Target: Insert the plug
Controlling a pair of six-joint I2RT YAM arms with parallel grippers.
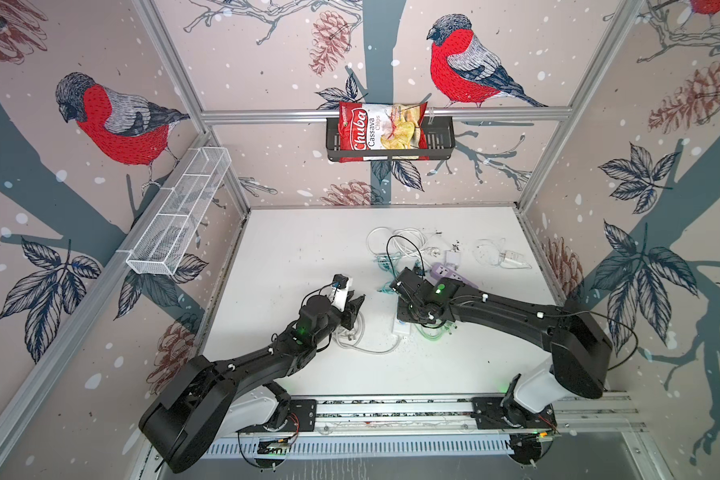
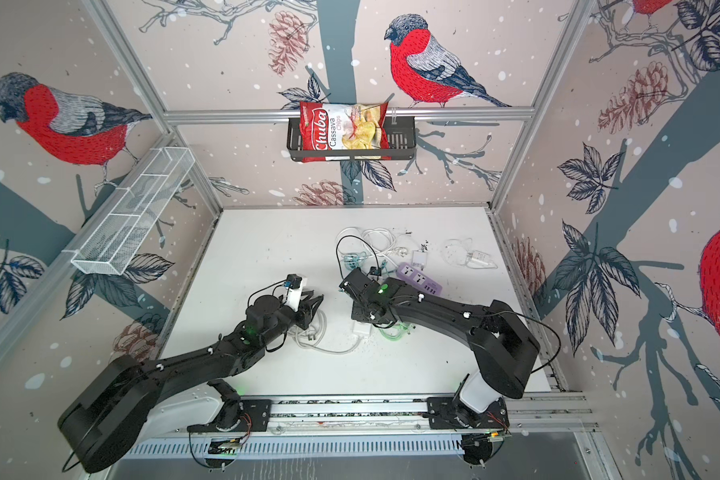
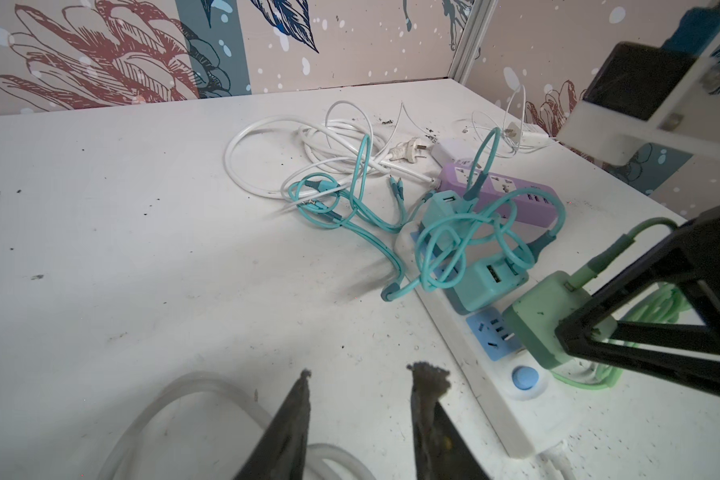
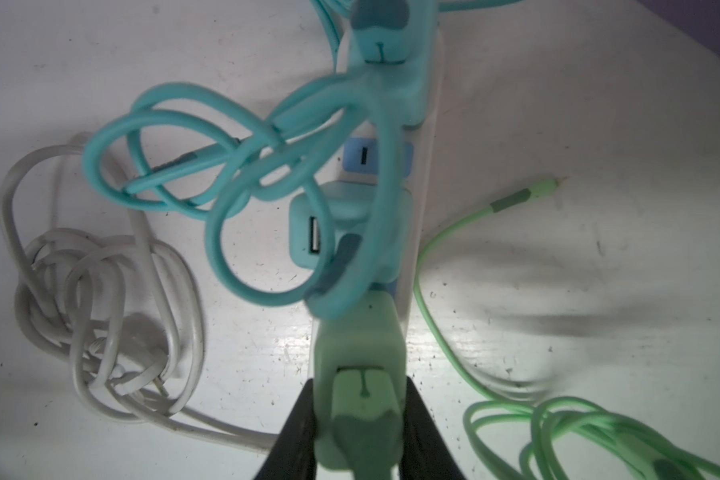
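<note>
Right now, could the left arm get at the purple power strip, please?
Probably not: the right gripper, shut on the green charger, and teal cables lie between the open left gripper and the purple power strip.

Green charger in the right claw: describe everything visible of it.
The pale green charger is a rounded, matte plastic block with a matching green cable plugged into its outer face. The right claw grips its two sides. It sits over the white power strip, between the teal charger and the blue button. Its prongs are hidden, so seating cannot be judged.
</note>
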